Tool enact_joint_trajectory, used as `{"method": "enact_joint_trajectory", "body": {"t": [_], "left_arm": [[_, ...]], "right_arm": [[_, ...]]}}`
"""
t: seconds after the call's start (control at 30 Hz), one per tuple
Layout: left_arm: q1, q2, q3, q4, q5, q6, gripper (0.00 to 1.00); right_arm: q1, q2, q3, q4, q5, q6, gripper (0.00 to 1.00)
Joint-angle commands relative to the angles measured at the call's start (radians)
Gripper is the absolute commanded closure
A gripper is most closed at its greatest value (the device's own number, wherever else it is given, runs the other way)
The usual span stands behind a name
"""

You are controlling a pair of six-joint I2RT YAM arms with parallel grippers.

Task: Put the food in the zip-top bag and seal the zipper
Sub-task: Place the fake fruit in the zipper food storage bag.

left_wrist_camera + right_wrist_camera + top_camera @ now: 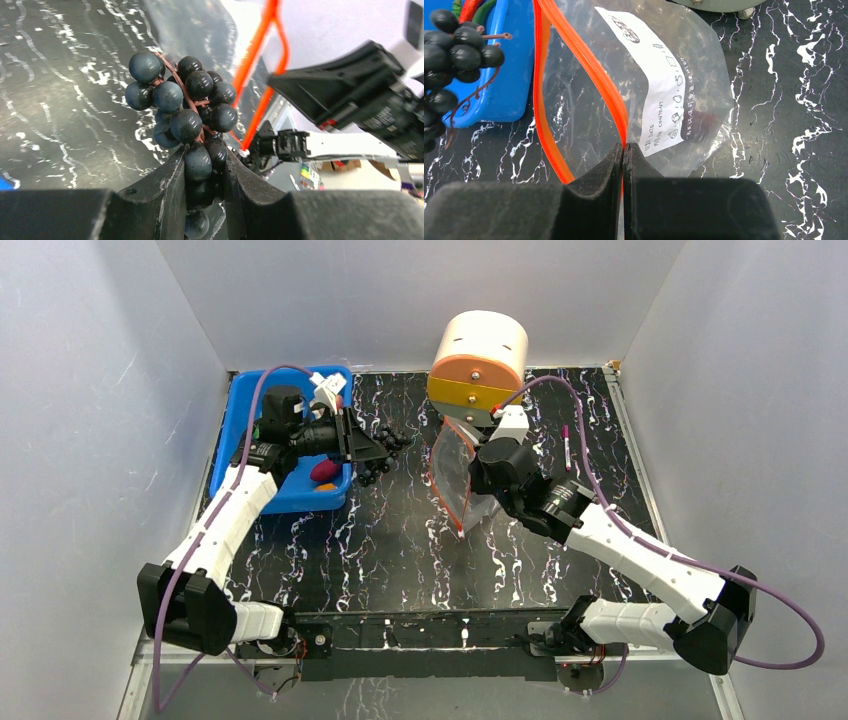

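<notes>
Black marble-look tabletop (400, 540) with white veins, boxed in by plain pale walls. Writing first: the clear crinkly zip-top bag (589, 115) has a long white paper label (659, 100). I can make out "DATE" and "CONTENT" printed sideways on it. It also has a round logo and a row of little icons, all too small to read.

The right gripper (624, 155) has its black padded fingers pressed together on the zipper (589, 70), the thin orange-red strip along the bag's mouth, pinching one lip. The other lip bows away, so the mouth gapes open toward the blue plastic bin (232, 435). The bag is held upright just in front of a big cream cylinder with an orange and yellow band (480, 350) at the back of the table.

The left gripper (205, 175) is clamped on the bottom of a bunch of glossy dark purple toy grapes (185, 110) on a brownish stem. The bunch hangs in the air past the bin's right edge, between bin and bag, near the mouth but outside it.

In the bin there's a pink-red round fruit (323, 471) with a small orange piece (325, 488) just beside it. The right wrist view also shows the ends of a long green pepper (485, 11) and a red chili (470, 6) at the rim.

A thin pink pen-like thing (566, 445) lies on the table right of the bag. Something dark reddish shows through the plastic by the label, but I can't tell what it is.
</notes>
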Motion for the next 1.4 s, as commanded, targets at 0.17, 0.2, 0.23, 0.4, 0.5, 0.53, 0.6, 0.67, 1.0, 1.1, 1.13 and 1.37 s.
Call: {"method": "enact_joint_trajectory", "body": {"t": [0.17, 0.2, 0.23, 0.4, 0.5, 0.53, 0.6, 0.67, 1.0, 1.1, 1.13, 1.37], "left_arm": [[-0.033, -0.126, -0.053, 0.098, 0.232, -0.052, 0.80], [-0.035, -0.129, -0.057, 0.116, 0.254, -0.064, 0.79], [-0.037, -0.132, -0.068, 0.141, 0.288, -0.085, 0.79], [-0.059, -0.142, -0.142, 0.315, 0.386, -0.210, 0.78], [-0.077, -0.138, -0.185, 0.380, 0.405, -0.248, 0.78], [-0.085, -0.133, -0.190, 0.385, 0.409, -0.248, 0.78], [-0.101, -0.122, -0.199, 0.387, 0.402, -0.247, 0.78], [-0.115, -0.115, -0.207, 0.393, 0.389, -0.248, 0.78], [-0.143, -0.045, -0.200, 0.338, 0.284, -0.217, 0.79], [-0.145, -0.029, -0.191, 0.330, 0.249, -0.218, 0.79], [-0.145, -0.023, -0.187, 0.324, 0.235, -0.218, 0.80], [-0.149, -0.004, -0.186, 0.310, 0.135, -0.259, 0.80]], "right_arm": [[0.001, 0.019, 0.045, 0.076, -0.058, 0.040, 1.00], [0.000, 0.022, 0.044, 0.080, -0.066, 0.047, 1.00], [0.000, 0.024, 0.043, 0.086, -0.071, 0.054, 1.00], [0.000, 0.044, 0.038, 0.123, -0.110, 0.079, 1.00], [0.000, 0.056, 0.040, 0.139, -0.122, 0.082, 1.00], [-0.001, 0.058, 0.043, 0.145, -0.128, 0.084, 1.00], [0.000, 0.062, 0.049, 0.153, -0.138, 0.085, 1.00], [0.000, 0.063, 0.055, 0.161, -0.148, 0.086, 1.00], [-0.001, 0.019, 0.023, 0.228, -0.226, 0.106, 1.00], [-0.001, 0.004, 0.007, 0.238, -0.248, 0.128, 1.00], [-0.001, -0.002, 0.000, 0.243, -0.257, 0.136, 1.00], [-0.001, 0.009, -0.070, 0.334, -0.375, 0.200, 1.00]]}}
